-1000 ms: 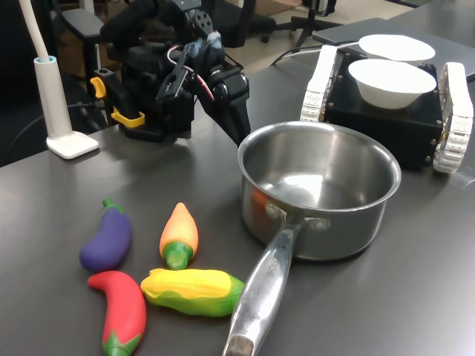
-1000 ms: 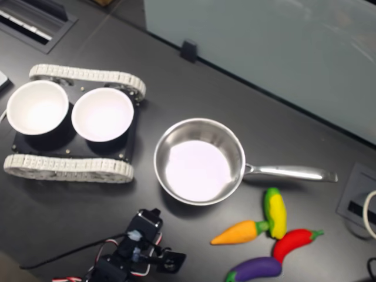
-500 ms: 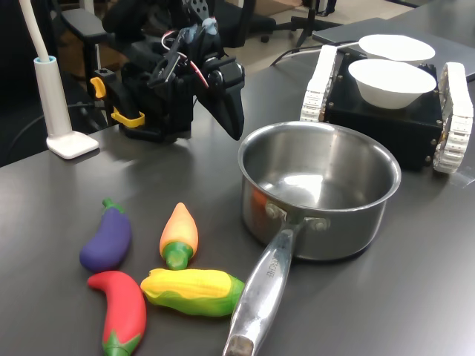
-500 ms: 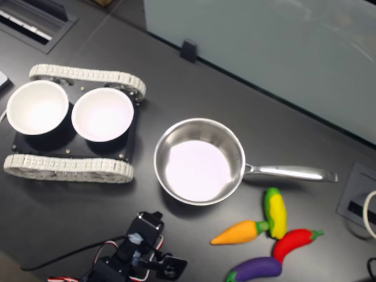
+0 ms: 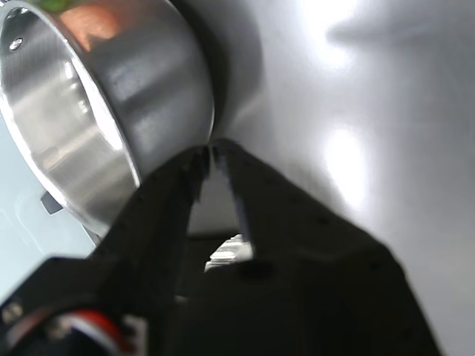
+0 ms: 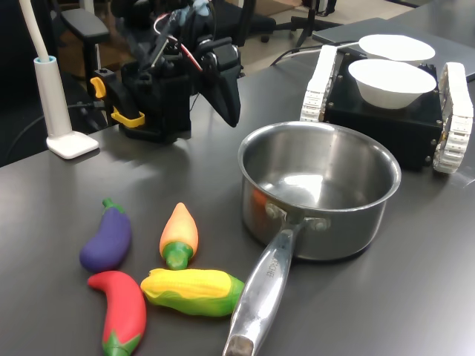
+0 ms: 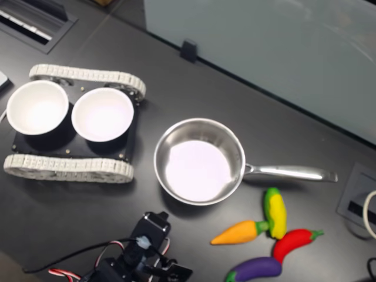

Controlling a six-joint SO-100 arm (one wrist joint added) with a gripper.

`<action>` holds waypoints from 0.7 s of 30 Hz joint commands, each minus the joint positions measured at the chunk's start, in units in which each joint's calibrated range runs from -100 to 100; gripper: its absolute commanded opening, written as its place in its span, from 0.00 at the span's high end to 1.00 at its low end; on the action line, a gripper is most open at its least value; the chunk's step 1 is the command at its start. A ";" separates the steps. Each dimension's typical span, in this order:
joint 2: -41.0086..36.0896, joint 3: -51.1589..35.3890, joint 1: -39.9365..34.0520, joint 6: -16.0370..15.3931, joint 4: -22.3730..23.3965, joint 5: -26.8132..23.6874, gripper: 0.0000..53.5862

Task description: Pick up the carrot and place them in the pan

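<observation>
A: Count on the table?

B: One shiny stainless-steel saucepan with a long riveted handle (image 6: 318, 194), empty. Four toy vegetables: one small orange carrot with a green stem end (image 6: 179, 234), one yellow corn cob in a green husk (image 6: 192, 291), one red chili pepper (image 6: 119, 313), one purple eggplant (image 6: 107, 238). Two white bowls (image 6: 391, 82) on one black tracked base (image 6: 387, 115). One white lamp stand (image 6: 56, 111).

A: Carrot position?

B: On the tabletop, left of the pan in the first exterior view, stem end near the corn, between eggplant and pan handle. Not in the pan.

A: Claw?

B: Black gripper (image 5: 210, 152): jaws nearly closed, only a thin slit between the tips, nothing held. In the wrist view the tips sit just beside the pan's outer wall (image 5: 104, 111).

A: Change from a second ago?

B: Gripper (image 6: 229, 102) has lifted and swung upward over the table behind the pan. Vegetables, pan and bowls unmoved.
</observation>
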 commanded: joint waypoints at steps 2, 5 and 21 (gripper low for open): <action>4.10 -7.76 5.41 -2.66 1.00 1.22 1.00; 6.12 -10.85 7.70 -3.16 1.94 1.61 1.00; 15.91 -29.48 18.48 -3.16 5.27 2.20 1.00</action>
